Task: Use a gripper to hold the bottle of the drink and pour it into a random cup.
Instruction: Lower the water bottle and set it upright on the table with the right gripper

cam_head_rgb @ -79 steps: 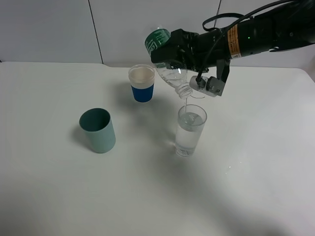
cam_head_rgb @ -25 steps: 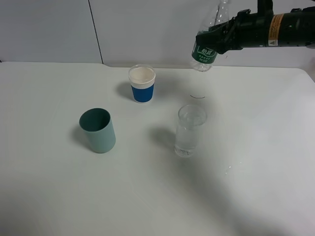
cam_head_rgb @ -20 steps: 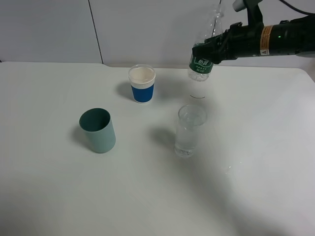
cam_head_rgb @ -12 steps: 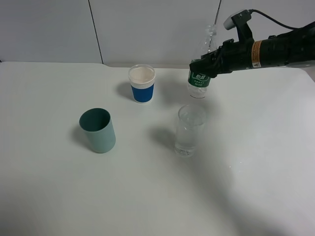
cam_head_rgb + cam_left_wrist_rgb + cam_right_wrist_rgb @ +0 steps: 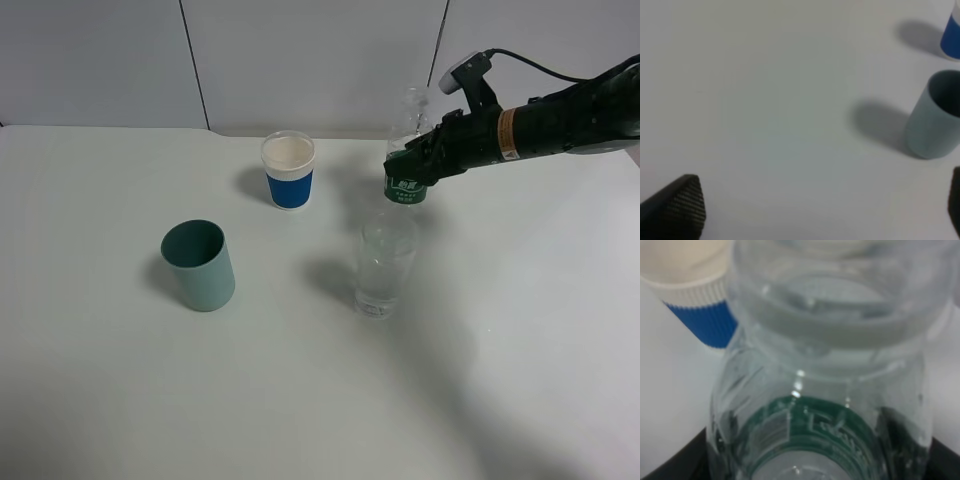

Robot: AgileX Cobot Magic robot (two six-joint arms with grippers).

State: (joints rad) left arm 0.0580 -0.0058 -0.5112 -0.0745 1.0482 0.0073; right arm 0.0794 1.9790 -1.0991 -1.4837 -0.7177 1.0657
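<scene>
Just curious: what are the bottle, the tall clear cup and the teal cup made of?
The bottle: thin clear plastic, judging by its ribbed, glinting wall. The tall clear cup: glass or hard plastic, fully see-through. The teal cup: opaque, matte, probably plastic.

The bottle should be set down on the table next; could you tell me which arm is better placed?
Right: the right gripper is shut on the bottle, upright behind the glass cup. The left gripper hangs open and empty near the teal cup.

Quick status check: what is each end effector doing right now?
Left end effector: open, holding nothing.
Right end effector: closed, holding the water bottle.
</scene>
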